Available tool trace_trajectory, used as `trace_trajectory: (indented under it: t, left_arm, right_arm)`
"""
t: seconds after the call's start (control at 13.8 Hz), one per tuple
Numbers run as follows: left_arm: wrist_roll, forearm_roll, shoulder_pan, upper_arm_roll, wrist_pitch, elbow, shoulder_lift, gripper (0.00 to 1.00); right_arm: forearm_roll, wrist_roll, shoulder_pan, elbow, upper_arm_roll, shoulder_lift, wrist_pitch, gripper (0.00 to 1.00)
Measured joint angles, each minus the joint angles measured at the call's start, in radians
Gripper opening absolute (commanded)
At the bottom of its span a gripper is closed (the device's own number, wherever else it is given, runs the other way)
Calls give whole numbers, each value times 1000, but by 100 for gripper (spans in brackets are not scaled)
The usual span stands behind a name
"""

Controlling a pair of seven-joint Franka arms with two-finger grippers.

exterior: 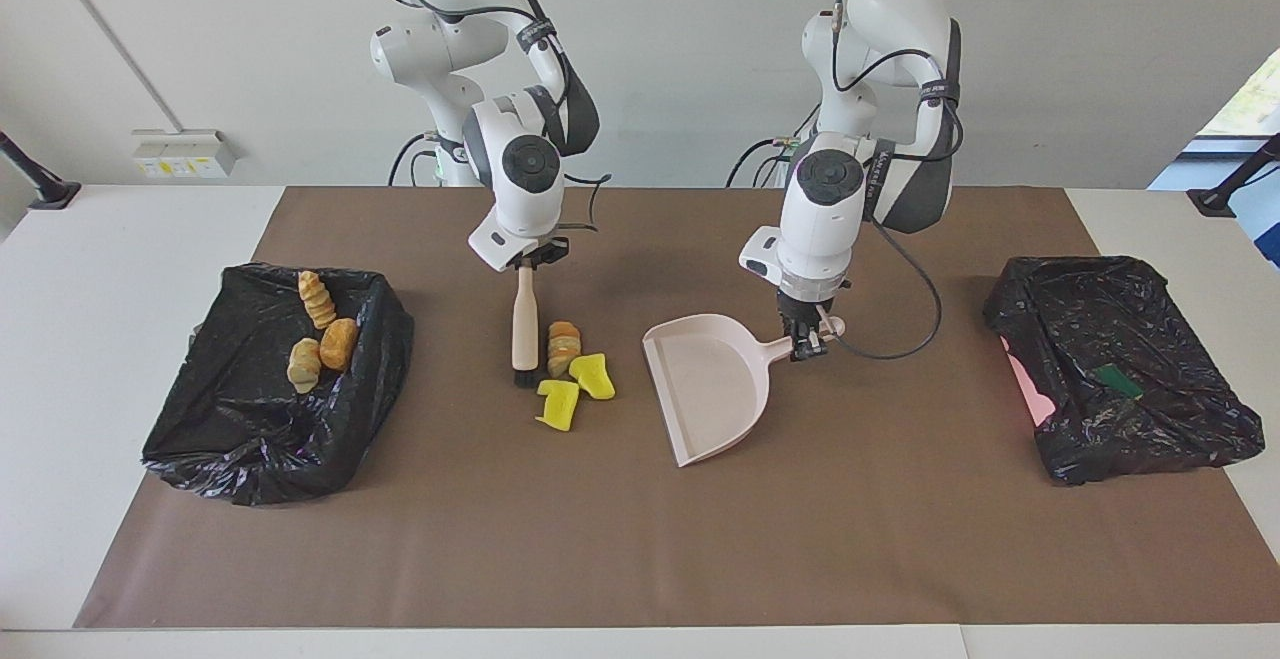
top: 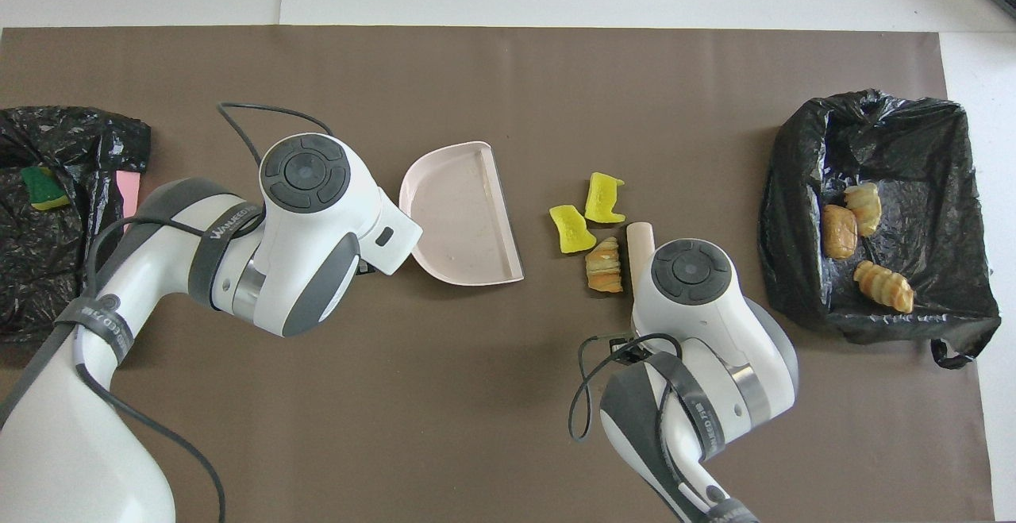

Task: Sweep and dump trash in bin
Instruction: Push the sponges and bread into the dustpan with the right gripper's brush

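Right gripper (exterior: 527,261): clamped on the handle of the beige brush (exterior: 524,324), which reaches out roughly level from it, black bristles down at the mat.

Left gripper (exterior: 806,337): clamped on the handle of the pale pink dustpan (exterior: 706,391); the pan lies on the brown mat (exterior: 640,539) on the side of that gripper toward the right arm, its open mouth facing the loose scraps.

Trash, loose: one golden-brown pastry lump (exterior: 563,347) just beside the brush bristles, two yellow spongy chunks (exterior: 592,376) (exterior: 558,404) just past it, all between brush and dustpan.

Trash, binned: three pastry lumps (exterior: 317,300) (exterior: 338,343) (exterior: 303,364) in the black-lined bin (exterior: 250,439) at the right arm's end of the table, well apart from both grippers.

Second black-lined bin (exterior: 1150,419): at the left arm's end.
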Motion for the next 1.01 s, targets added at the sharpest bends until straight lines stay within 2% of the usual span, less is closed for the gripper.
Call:
trace_trajectory:
  t: [0.22,0.51,0.65,0.79,0.94,1.01]
  left_arm:
    - [14,2,-21,-2,46,-39,-13,0]
    - [17,8,-68,0,113,-93,-22,0]
    - [17,8,-70,0,143,-129,-36,0]
    - [17,8,-70,3,153,-149,-48,0]
    - [17,8,-64,3,153,-159,-53,0]
    - [17,8,-63,4,154,-162,-55,0]
  right_arm:
    - [143,1,52,-8,1,15,93,0]
    - [461,-115,93,0,2,25,133,0]
    - [563,-140,110,12,3,33,149,0]
    - [591,-126,120,52,3,32,122,0]
    - [573,-112,110,122,-10,23,8,0]
    - [515,-110,86,156,-19,8,-65,0]
